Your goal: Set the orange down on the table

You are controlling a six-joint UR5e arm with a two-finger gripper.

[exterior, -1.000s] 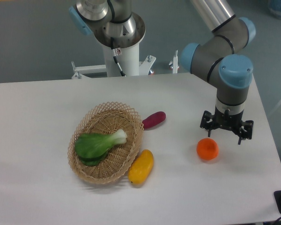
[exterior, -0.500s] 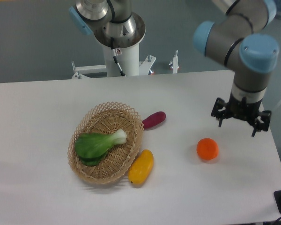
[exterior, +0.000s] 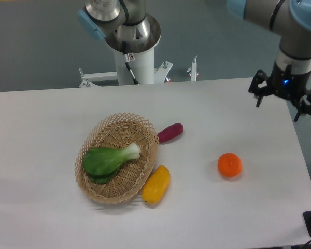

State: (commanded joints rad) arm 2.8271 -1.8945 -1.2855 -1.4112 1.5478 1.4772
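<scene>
The orange [exterior: 229,165] is a small round bright-orange fruit lying on the white table [exterior: 41,129], right of centre. My gripper [exterior: 281,106] hangs high above the table's right edge, well up and to the right of the orange. Its fingers are spread apart and it holds nothing.
A woven wicker basket [exterior: 117,157] with a green leafy vegetable [exterior: 109,158] sits left of centre. A yellow elongated fruit [exterior: 156,184] lies at its lower right and a purple oblong vegetable [exterior: 170,132] at its upper right. The robot's base column [exterior: 133,46] stands behind the table.
The gripper has risen and moved right, away from the orange. The orange has stayed where it lay on the table.
</scene>
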